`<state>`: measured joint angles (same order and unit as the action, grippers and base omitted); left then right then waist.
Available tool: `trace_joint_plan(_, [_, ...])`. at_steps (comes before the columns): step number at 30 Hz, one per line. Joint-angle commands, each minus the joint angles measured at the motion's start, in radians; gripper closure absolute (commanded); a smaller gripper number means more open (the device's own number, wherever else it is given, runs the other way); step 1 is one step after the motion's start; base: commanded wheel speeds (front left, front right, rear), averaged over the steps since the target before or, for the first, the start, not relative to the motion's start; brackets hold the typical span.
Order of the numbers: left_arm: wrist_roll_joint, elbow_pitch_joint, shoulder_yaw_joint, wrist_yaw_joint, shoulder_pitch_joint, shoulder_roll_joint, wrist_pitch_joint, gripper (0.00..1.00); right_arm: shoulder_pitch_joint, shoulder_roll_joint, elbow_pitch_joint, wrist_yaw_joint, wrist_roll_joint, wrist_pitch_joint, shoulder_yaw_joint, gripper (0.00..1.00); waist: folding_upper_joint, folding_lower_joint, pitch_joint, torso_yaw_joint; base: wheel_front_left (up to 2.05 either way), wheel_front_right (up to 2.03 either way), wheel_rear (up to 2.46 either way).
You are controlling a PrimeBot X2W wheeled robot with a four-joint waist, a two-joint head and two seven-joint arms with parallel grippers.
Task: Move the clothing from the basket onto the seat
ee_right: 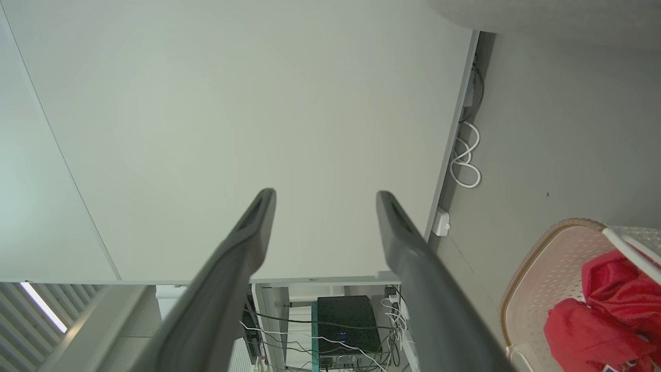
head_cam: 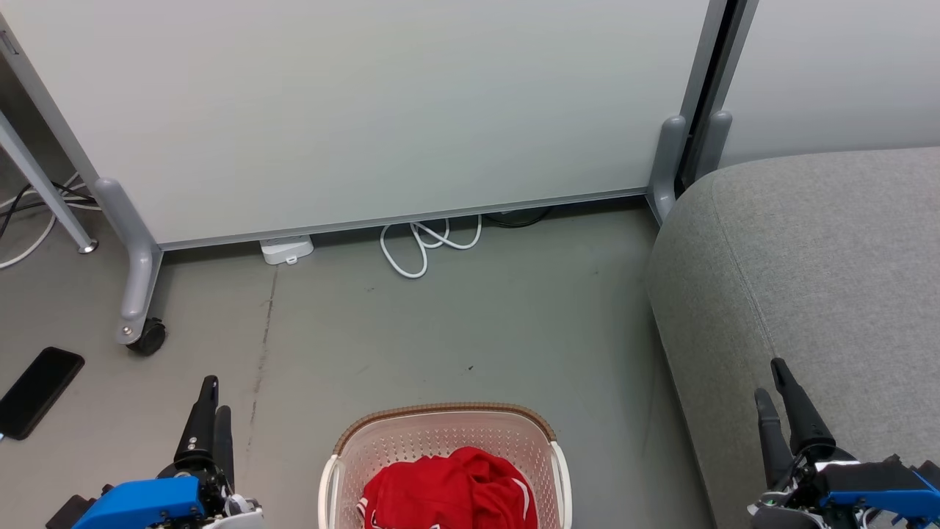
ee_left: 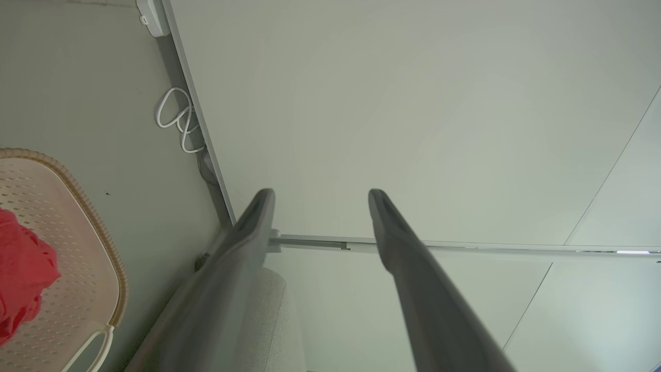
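The red clothing [head_cam: 452,491] lies bunched in the cream perforated basket [head_cam: 440,437] on the floor at the bottom centre of the head view. It shows again as clothing [ee_left: 20,268] in the basket [ee_left: 77,248] and as clothing [ee_right: 609,310] in the basket [ee_right: 547,268]. The grey seat [head_cam: 808,279] fills the right side, beside the basket. My left gripper [head_cam: 211,404] stands open to the left of the basket, empty [ee_left: 320,199]. My right gripper [head_cam: 771,382] stands open over the seat's front part, holding nothing [ee_right: 325,199].
A white wheeled partition panel [head_cam: 352,110] stands behind the basket, with a caster [head_cam: 147,338] at its left foot. A looped white cable [head_cam: 426,246] and a small white box [head_cam: 286,250] lie at its base. A black phone [head_cam: 37,389] lies on the floor at far left.
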<state>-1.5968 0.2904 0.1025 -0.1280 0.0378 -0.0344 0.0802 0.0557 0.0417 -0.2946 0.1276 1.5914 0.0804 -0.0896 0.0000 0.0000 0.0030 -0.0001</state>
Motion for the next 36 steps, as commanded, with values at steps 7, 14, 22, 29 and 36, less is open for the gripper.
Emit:
trace_joint_plan(7, [0.095, -0.037, -0.015, 0.021, 0.020, -0.008, -0.039, 0.00, 0.024, 0.004, 0.024, 0.001, -0.108, -0.039, 0.007, 0.00, 0.0000, 0.0000, 0.000, 0.000, 0.00, 0.00, 0.00])
trace_joint_plan(14, [0.231, -0.059, -0.037, 0.043, 0.013, -0.009, -0.070, 0.00, 0.028, 0.005, 0.030, 0.002, -0.243, -0.070, 0.011, 0.00, 0.0000, 0.0000, 0.000, 0.001, 0.00, 0.00, 0.00])
trace_joint_plan(22, [0.409, -0.075, -0.062, 0.053, 0.008, -0.010, -0.102, 0.00, 0.026, 0.006, 0.052, 0.002, -0.429, -0.103, 0.026, 0.00, 0.0000, 0.0000, 0.001, 0.002, 0.00, 0.00, 0.00])
trace_joint_plan(29, [0.585, -0.085, -0.081, 0.054, 0.003, -0.013, -0.129, 0.00, 0.021, 0.006, 0.066, 0.002, -0.599, -0.129, 0.041, 0.00, 0.0000, 0.0000, 0.001, 0.004, 0.00, 0.00, 0.00])
trace_joint_plan(36, [0.753, -0.090, -0.108, 0.056, -0.004, -0.023, -0.157, 0.00, 0.017, 0.007, 0.082, 0.003, -0.767, -0.156, 0.049, 0.00, 0.0000, 0.0000, 0.001, 0.006, 0.00, 0.00, 0.00])
